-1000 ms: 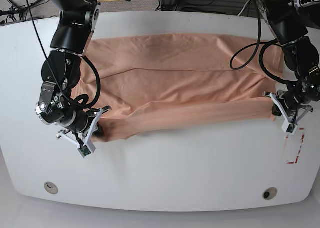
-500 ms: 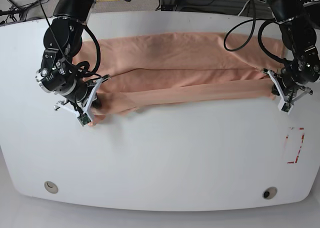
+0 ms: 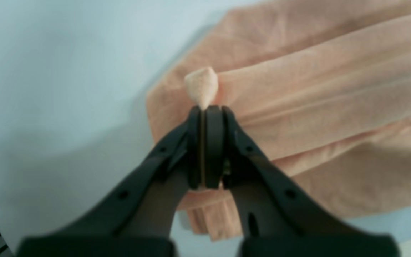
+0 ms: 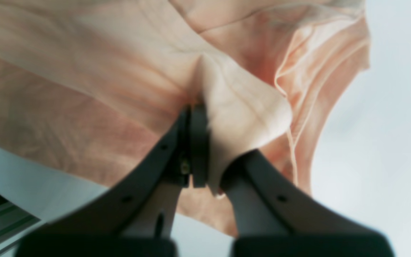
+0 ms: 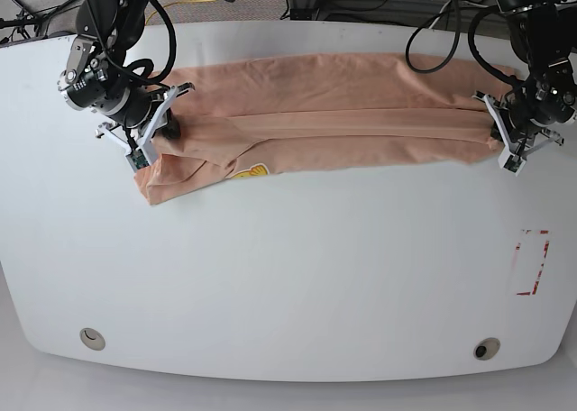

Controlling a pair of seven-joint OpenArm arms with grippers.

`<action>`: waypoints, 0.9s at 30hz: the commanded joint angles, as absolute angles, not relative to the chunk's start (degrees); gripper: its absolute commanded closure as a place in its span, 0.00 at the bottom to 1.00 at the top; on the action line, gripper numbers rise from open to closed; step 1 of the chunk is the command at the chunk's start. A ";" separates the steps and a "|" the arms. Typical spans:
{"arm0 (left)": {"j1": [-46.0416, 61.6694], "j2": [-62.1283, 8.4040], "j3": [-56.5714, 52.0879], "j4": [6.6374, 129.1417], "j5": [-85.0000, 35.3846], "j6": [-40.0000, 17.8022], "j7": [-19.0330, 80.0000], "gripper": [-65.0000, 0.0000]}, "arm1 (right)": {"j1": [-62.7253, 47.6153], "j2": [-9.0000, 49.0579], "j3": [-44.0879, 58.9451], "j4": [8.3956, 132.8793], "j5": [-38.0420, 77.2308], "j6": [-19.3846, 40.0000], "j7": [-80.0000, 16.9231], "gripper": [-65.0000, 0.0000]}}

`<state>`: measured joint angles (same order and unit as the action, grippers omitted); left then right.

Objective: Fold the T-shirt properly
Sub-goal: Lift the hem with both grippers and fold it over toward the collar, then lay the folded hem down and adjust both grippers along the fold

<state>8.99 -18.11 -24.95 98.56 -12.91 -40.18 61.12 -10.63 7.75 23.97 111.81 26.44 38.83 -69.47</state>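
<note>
The soft peach-pink cotton T-shirt (image 5: 334, 114) lies as a long band across the upper part of the white surface (image 5: 288, 276). Fingers of the left gripper (image 3: 205, 110) and the right gripper (image 4: 194, 107) are clamped on its two ends. The cloth looks light and limp, so it is best held at the corners.

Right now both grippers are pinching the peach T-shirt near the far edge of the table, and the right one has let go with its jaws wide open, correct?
Not quite. The right gripper has not let go: the right wrist view shows its jaws shut on a pinch of the T-shirt. The left gripper grips it too.
</note>
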 commanded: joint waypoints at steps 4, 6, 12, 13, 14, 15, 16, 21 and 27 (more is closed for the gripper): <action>9.80 -20.00 -25.45 99.38 -12.00 -40.00 60.79 1.00 | -11.65 8.22 24.57 113.01 27.12 38.64 -68.44 1.00; 9.98 -20.00 -25.45 99.30 -11.91 -40.00 60.79 1.00 | -12.09 8.22 24.57 113.01 27.12 38.64 -68.44 1.00; 10.51 -20.18 -25.36 99.30 -11.82 -40.00 60.88 1.00 | -13.93 8.04 24.57 113.01 27.12 38.64 -68.44 0.90; 11.21 -20.35 -25.36 99.30 -11.82 -40.00 61.23 1.00 | -14.29 8.04 24.57 113.01 27.21 38.64 -68.44 0.83; 11.47 -20.88 -25.19 99.47 -11.91 -40.00 61.76 1.00 | -14.37 8.04 24.57 113.01 27.21 38.64 -68.44 0.78; 11.56 -21.23 -24.48 99.38 -12.00 -40.00 62.64 0.97 | -14.46 7.96 24.57 113.01 27.21 38.64 -68.44 0.69; 11.56 -21.58 -23.78 99.30 -12.00 -40.00 63.60 0.92 | -14.81 7.87 24.57 113.01 27.21 38.64 -68.44 0.60; 11.56 -21.58 -22.46 99.65 -12.18 -40.00 65.45 0.59 | -15.16 6.29 24.66 114.59 27.21 38.64 -68.18 0.19; 11.47 -21.41 -22.37 101.14 -12.35 -40.00 65.45 0.51 | -13.14 6.20 28.00 115.74 30.64 38.64 -68.09 0.08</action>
<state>12.08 -20.49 -22.17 98.78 -12.19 -40.10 66.00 -14.41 5.52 26.26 114.67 29.21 38.65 -69.17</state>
